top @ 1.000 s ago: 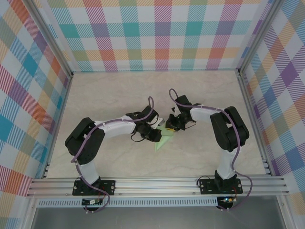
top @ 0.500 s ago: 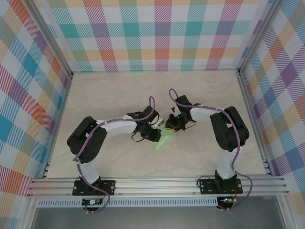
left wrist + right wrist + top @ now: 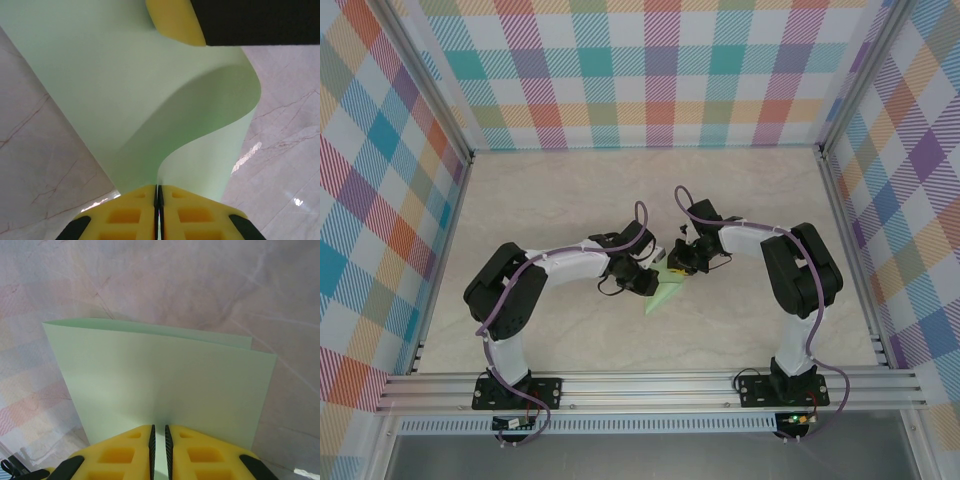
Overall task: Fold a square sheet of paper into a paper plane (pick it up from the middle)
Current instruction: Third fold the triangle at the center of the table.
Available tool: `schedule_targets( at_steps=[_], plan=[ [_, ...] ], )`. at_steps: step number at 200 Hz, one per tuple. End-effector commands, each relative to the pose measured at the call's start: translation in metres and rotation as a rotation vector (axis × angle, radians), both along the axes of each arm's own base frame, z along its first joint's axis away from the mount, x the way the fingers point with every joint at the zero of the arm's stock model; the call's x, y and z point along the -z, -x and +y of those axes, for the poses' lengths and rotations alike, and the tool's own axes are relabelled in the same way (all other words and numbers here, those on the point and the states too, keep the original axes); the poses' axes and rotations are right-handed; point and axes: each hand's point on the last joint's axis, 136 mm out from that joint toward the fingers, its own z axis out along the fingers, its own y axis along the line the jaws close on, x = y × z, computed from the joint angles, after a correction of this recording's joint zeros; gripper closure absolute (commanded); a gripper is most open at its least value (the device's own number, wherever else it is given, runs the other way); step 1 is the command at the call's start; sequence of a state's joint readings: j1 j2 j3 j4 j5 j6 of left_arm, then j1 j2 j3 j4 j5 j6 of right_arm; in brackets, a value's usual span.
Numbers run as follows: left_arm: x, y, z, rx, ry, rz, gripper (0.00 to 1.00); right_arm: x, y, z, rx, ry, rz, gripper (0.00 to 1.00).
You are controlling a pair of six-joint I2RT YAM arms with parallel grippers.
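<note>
Thin pale green square paper sheet [image 3: 160, 375], doubled over; left gripper [image 3: 158, 197] clenched on it and right gripper [image 3: 159, 437] slightly open over it, probably steadying the fold.

our two arms bend inward from their bases and meet in the middle; our left arm [image 3: 560, 266] lies low with its elbow out to the left, and the left gripper [image 3: 645, 284] points right; our right arm [image 3: 790, 265] folds back at the elbow, and the right gripper [image 3: 680, 262] points left; the grippers sit just beside each other; the left presses its yellow fingers [image 3: 135, 450] together on the square sheet of paper [image 3: 665, 293], the right holds its fingers slightly apart over it.
</note>
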State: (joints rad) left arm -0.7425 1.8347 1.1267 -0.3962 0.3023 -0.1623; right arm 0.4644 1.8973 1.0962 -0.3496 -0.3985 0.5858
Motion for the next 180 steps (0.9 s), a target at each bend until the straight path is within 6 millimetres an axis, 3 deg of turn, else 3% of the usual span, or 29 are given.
schedule_targets(
  at_steps=[1,180],
  plan=[
    [0.004,-0.004,0.008,-0.008,-0.049,0.01,0.89,0.007,0.008,-0.006,-0.004,0.025,0.039,0.83],
    [0.015,-0.007,0.011,-0.024,-0.077,0.015,0.87,0.012,0.012,-0.008,0.005,0.032,0.052,0.83]
  ],
)
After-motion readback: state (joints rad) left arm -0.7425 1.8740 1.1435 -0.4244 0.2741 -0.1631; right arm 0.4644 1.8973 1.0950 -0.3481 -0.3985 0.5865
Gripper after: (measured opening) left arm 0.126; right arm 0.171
